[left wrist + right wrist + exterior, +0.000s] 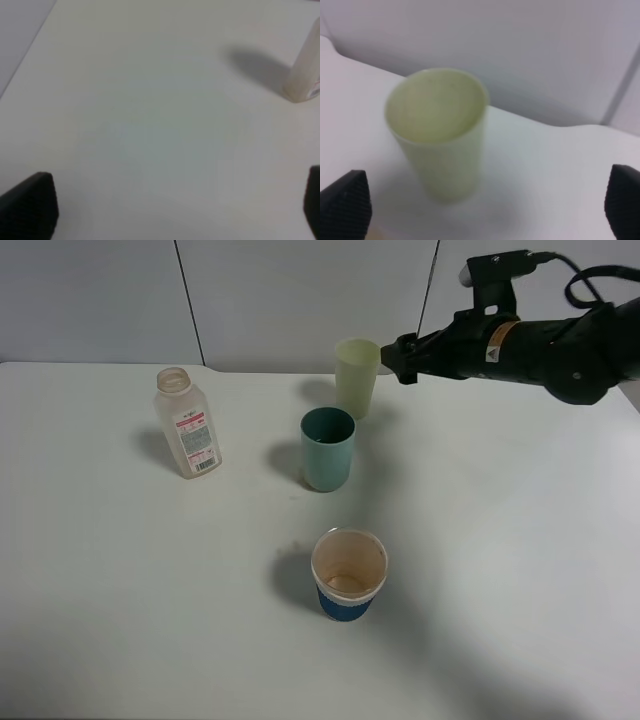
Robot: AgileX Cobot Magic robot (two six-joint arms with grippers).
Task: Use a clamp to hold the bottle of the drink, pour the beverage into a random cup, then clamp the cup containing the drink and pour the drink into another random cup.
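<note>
The clear bottle (187, 422) with its white and red label stands upright at the table's left, uncapped and looking empty; its base shows in the left wrist view (305, 75). The pale yellow-green cup (356, 377) stands at the back; the teal cup (327, 448) stands just in front of it. My right gripper (405, 358) is open, just right of the pale cup's rim and not touching it. In the right wrist view the pale cup (440, 130) stands ahead of the open gripper (485, 210). No brown liquid shows clearly. My left gripper (170, 215) is open over bare table.
A wide paper cup (348, 573) with a blue base and a brown-stained inside stands in front of the teal cup. The white table (500, 540) ends at a grey wall (280, 290) behind the cups. The left arm is outside the high view.
</note>
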